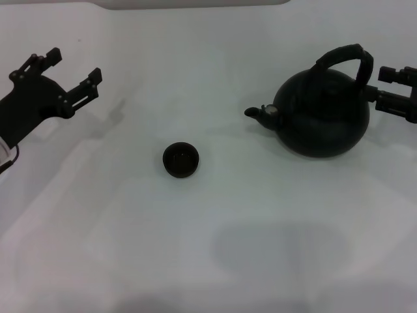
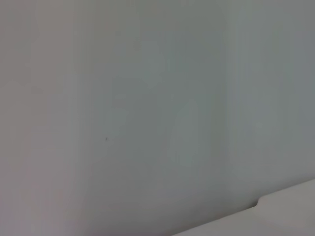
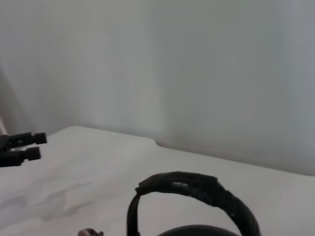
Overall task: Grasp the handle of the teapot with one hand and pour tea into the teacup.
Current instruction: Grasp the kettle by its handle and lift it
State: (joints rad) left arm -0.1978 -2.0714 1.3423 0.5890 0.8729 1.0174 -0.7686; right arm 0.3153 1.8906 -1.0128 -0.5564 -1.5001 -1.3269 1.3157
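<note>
From the head view, the teapot [image 1: 322,117] stands on the white table [image 1: 195,248] at the right, spout toward the teacup [image 1: 181,160] near the centre; the right gripper [image 1: 391,88] sits just right of the handle [image 1: 345,59], its fingers apart, while the left gripper [image 1: 68,72] hovers far left, fingers spread and empty. The left wrist view shows only blank pale surface. The right wrist view looks over the handle [image 3: 197,189] toward the distant left gripper [image 3: 19,147].

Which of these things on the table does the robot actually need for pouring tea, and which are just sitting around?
Needed for the job:
- teapot
- its handle
- teacup
- right end effector, just right of the teapot

Just there:
- white table
- left end effector, open, off to the far left
- nothing else lies about
</note>
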